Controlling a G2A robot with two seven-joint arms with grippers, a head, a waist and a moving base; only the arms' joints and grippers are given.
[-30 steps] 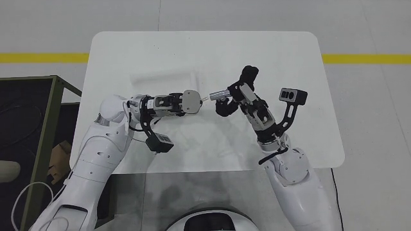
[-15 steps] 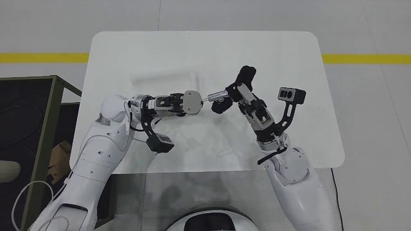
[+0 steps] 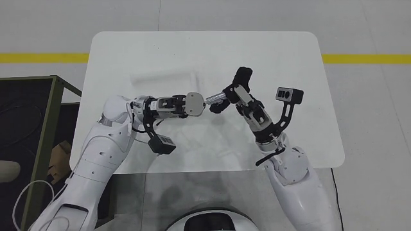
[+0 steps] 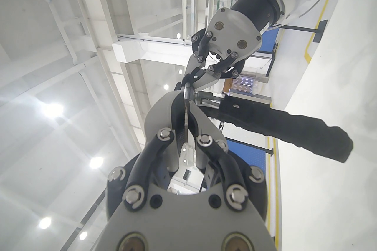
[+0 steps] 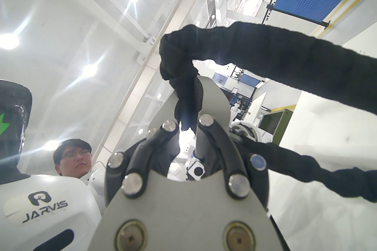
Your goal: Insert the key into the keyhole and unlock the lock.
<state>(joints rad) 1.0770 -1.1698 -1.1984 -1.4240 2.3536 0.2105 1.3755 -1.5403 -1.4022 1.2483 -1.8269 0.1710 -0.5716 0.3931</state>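
Note:
My left gripper (image 4: 186,109) is shut on a thin metal key (image 4: 186,119), blade pointing away from the wrist. The key's tip meets the round metal end of the lock (image 4: 203,96); how deep it sits I cannot tell. The lock's black fabric-covered cable (image 4: 279,122) trails off to the side. My right gripper (image 4: 200,77) holds the lock (image 3: 222,100) from the far side, and in its own wrist view the right gripper (image 5: 188,99) is shut on the black cable (image 5: 279,58). From above, the left gripper (image 3: 199,102) and right gripper meet over the table's middle, with the lock (image 3: 216,95) between them.
The white table (image 3: 289,51) carries a flat white sheet (image 3: 164,78) at the back left, behind my left arm. A dark cart (image 3: 29,128) stands off the table's left side. A yellow line (image 3: 366,58) runs across the floor beyond.
The two grippers have closed the gap: the right one with the lock shifted left, the left one with the key shifted right, and the key now reaches the lock's end.

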